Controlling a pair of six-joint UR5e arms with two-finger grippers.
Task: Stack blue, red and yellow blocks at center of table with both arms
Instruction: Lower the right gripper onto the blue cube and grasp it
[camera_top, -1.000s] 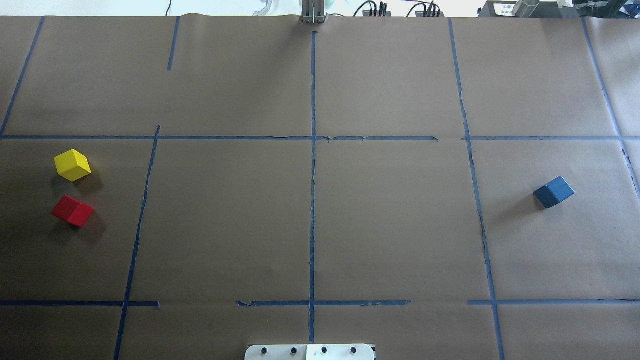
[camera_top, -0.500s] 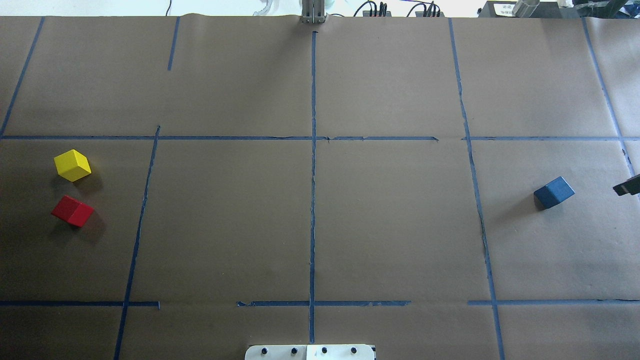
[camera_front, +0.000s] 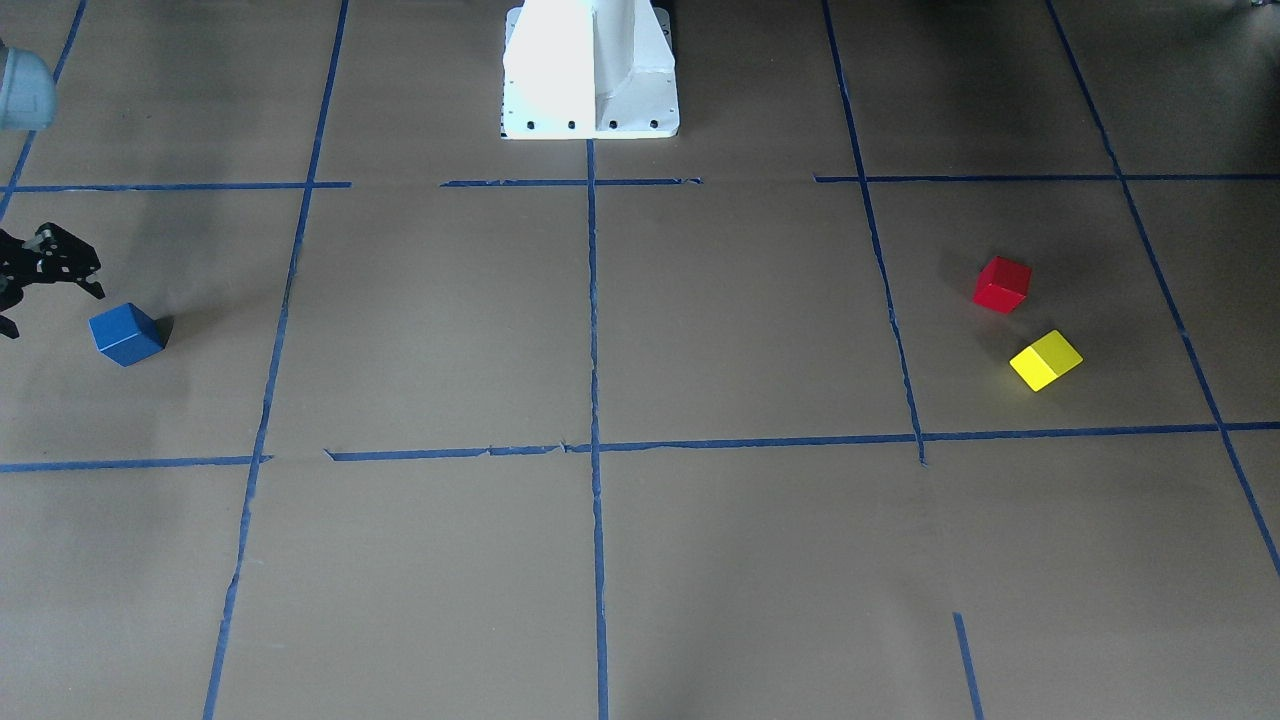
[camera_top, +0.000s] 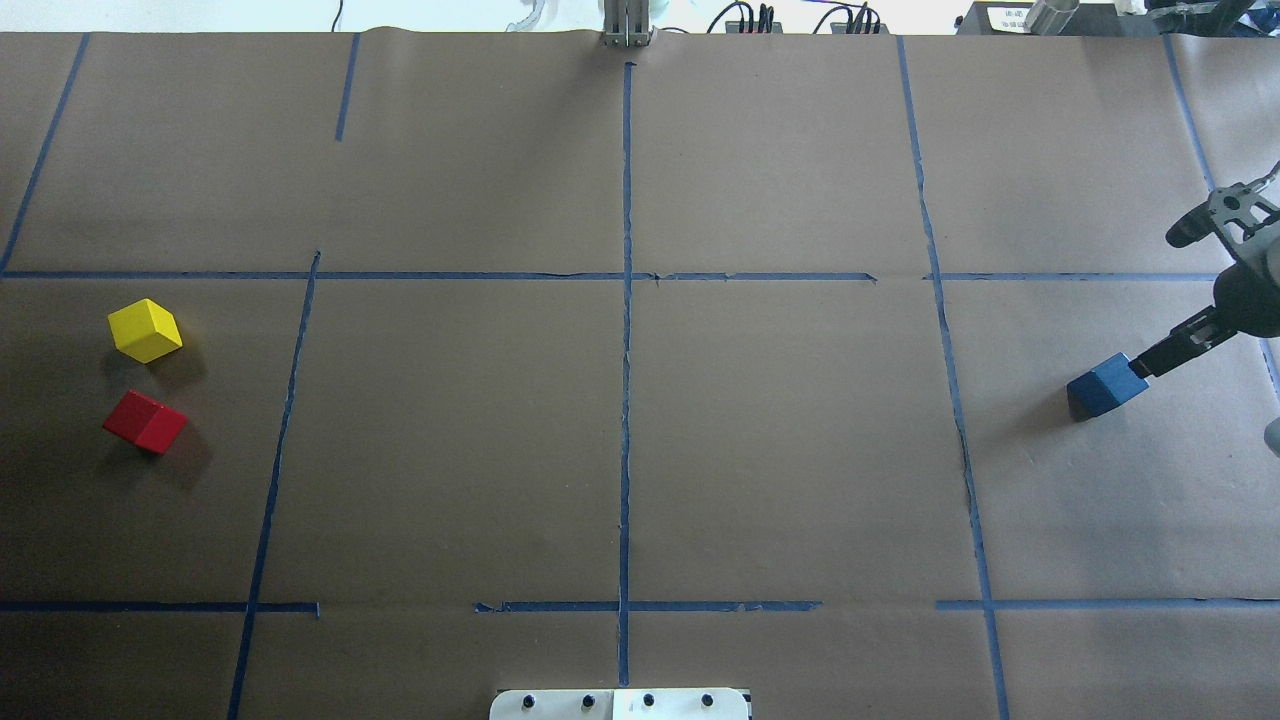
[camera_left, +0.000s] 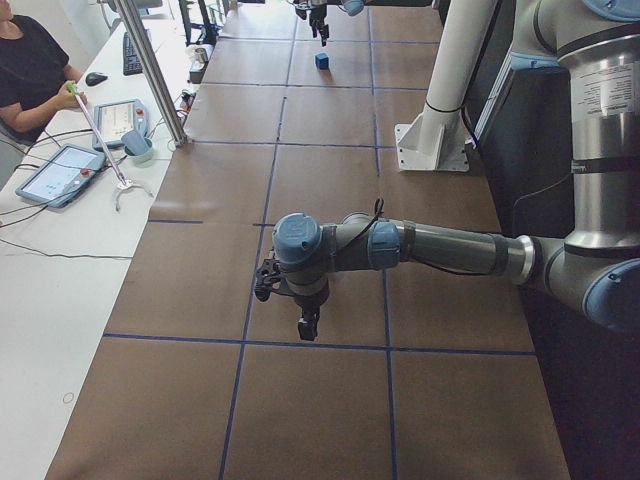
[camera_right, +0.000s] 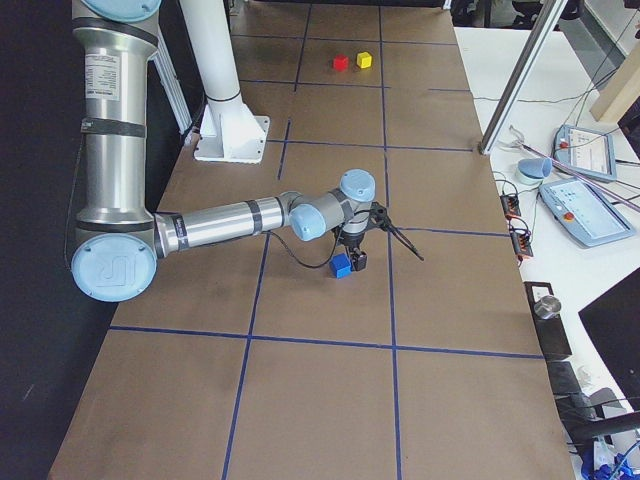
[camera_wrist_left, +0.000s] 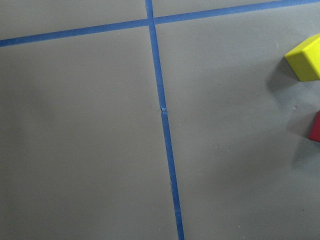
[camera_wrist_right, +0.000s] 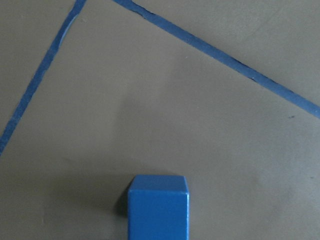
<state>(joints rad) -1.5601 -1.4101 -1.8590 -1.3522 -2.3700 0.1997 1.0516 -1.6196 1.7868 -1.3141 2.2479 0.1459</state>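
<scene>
- red block (camera_top: 145, 422): flat on the left side of the table (camera_top: 780, 450), well apart from centre, untouched.
- blue block (camera_top: 1106, 385): right side. The right gripper (camera_top: 1148, 362) is just beside it with jaws seemingly spread, probably lining up a pick.
- yellow block (camera_top: 145, 331): near the red block, not touching it.
- left gripper (camera_left: 307, 322): hangs over bare paper; cannot tell whether spread or pressed together.

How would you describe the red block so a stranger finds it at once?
On the brown table marked with blue tape, look at the end on the robot's left, where two blocks lie close but apart. The red block is the one nearer the robot's side; its neighbour, the yellow block, lies farther out.
</scene>
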